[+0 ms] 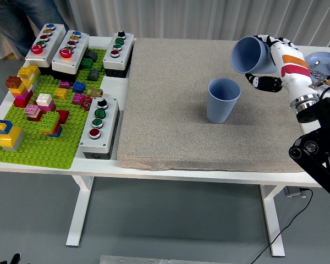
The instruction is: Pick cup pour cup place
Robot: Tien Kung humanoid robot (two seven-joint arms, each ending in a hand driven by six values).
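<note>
There is one view only, from high on the robot's side, looking forward and down; most of the white table (170, 177) shows, its near edge low; nothing is shared.
</note>
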